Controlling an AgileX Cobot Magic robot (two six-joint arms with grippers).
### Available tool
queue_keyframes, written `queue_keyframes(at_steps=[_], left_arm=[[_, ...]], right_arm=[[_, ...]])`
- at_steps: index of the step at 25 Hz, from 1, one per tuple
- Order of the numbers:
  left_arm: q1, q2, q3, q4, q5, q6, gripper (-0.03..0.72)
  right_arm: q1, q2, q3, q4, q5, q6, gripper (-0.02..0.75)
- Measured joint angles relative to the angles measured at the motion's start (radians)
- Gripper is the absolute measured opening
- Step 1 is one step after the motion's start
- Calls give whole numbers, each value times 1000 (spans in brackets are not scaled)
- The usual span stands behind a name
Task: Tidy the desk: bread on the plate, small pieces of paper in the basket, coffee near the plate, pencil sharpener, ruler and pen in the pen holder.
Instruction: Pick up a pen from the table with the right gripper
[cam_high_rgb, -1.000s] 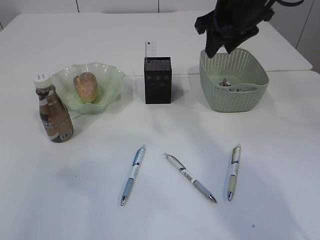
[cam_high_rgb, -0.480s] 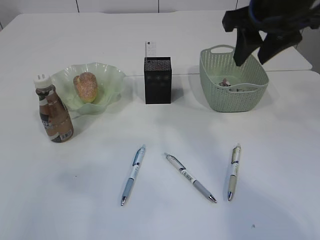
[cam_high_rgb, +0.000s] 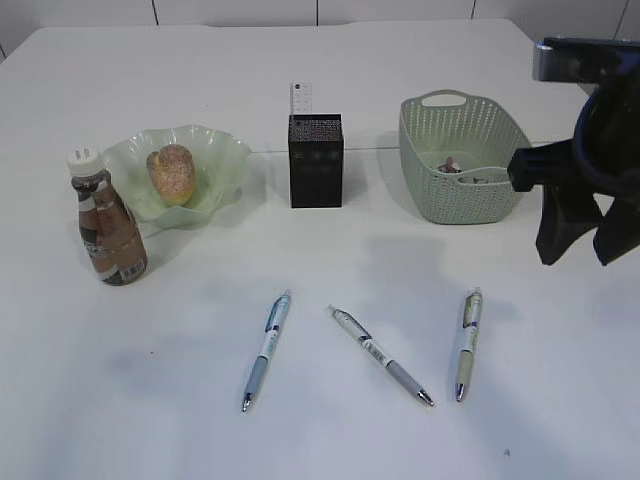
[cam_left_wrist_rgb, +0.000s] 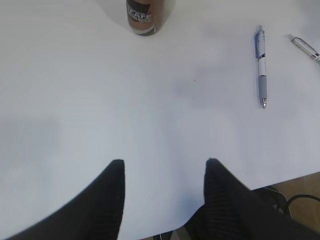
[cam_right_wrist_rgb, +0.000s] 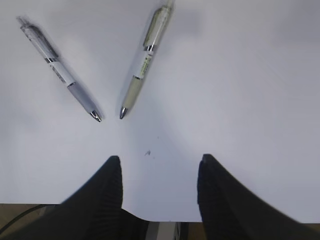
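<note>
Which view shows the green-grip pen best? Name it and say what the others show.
Right wrist view: the green-grip pen lies whole and close, tip towards the camera. The exterior view shows it whole but smaller. The left wrist view misses it.

The exterior view looks down at a slant across the desk (cam_high_rgb: 320, 100). Both wrist views face steeply down from near its front edge. All views share one pen: the middle grey-grip pen.

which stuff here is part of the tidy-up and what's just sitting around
Part of the job:
bread on the plate
coffee
basket
pen holder
ruler standing in the holder
three pens on the desk

Just lying about:
nothing visible
</note>
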Motion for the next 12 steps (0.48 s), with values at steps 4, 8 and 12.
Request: queue_keyframes(at_steps=[4,8,12], left_arm=[[0,0,0,0,8,0,349],[0,0,0,-1,13,0,351],[0,0,0,-1,20,0,352]], right_arm=[[0,2,20,2,0,47,389],[0,13,20,6,-28,95,389],[0,51,20,17,-61,144,389]])
